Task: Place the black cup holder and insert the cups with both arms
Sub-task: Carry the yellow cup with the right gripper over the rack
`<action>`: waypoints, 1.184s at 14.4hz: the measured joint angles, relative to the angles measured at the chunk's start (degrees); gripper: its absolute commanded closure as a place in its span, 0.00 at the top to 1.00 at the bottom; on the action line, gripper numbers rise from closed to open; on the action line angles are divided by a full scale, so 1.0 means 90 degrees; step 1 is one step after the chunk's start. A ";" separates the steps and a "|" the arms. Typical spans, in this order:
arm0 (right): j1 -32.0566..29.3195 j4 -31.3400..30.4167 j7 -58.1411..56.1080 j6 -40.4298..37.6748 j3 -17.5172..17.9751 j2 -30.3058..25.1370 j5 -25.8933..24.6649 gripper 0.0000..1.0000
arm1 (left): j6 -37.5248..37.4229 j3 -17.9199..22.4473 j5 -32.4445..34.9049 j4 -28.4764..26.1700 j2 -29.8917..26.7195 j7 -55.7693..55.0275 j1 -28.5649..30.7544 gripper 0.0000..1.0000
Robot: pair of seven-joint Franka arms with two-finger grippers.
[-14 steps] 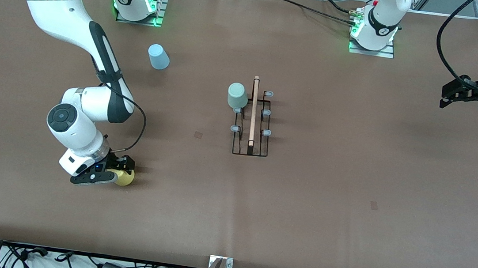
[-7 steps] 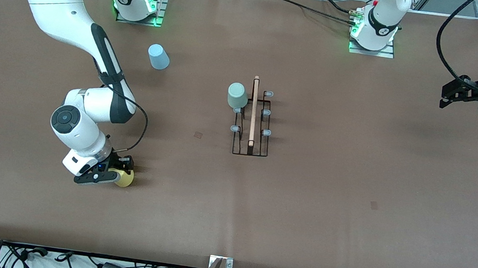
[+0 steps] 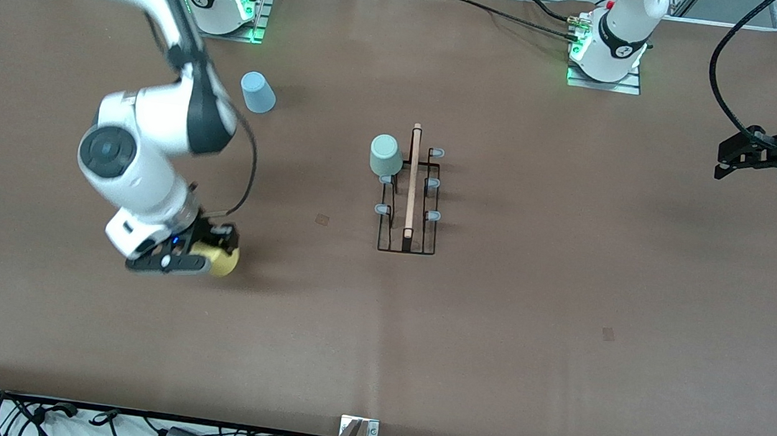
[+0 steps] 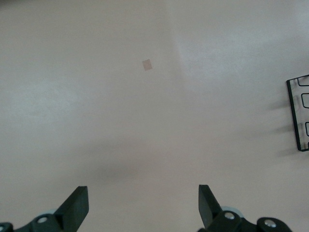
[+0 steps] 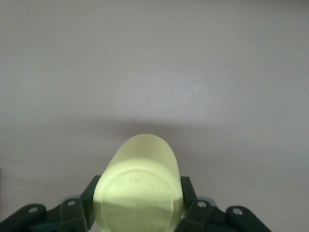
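While it stood alone at the middle of the brown table, the black cup holder showed as a thin wire rack on a rectangular base, with a pale wooden rod lying along its top and small grey-tipped pegs down both sides. Five pegs were bare; where a sixth would be, at the end of the rack farther from the front camera, sat a pale green cup, bottom up. Three smooth, handleless plastic cups were in sight. The light blue cup sat mouth down on the table near the right arm's base. The yellow cup was clamped between the fingers of the right gripper, raised above the table toward the right arm's end, its round base facing the wrist camera. The left gripper waited with fingers spread wide and empty, over the table's left-arm end.
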 measured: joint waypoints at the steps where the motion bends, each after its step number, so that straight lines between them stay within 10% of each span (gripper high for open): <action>1: 0.0271 -0.0017 0.0567 -0.0151 0.0022 -0.0180 0.0001 0.20 | 0.0000 0.0000 0.0000 0.0002 0.0001 0.0000 0.0000 1.00; 7: 0.1839 -0.0035 0.3203 0.0201 0.0024 -0.0160 -0.0076 0.20 | 0.0000 0.0001 0.0000 0.0003 0.0003 0.0000 0.0001 1.00; 17: 0.2404 0.0320 0.3932 0.0528 0.0015 0.0481 -0.0090 0.20 | 0.0000 0.0002 0.0000 0.0007 0.0003 0.0000 0.0002 1.00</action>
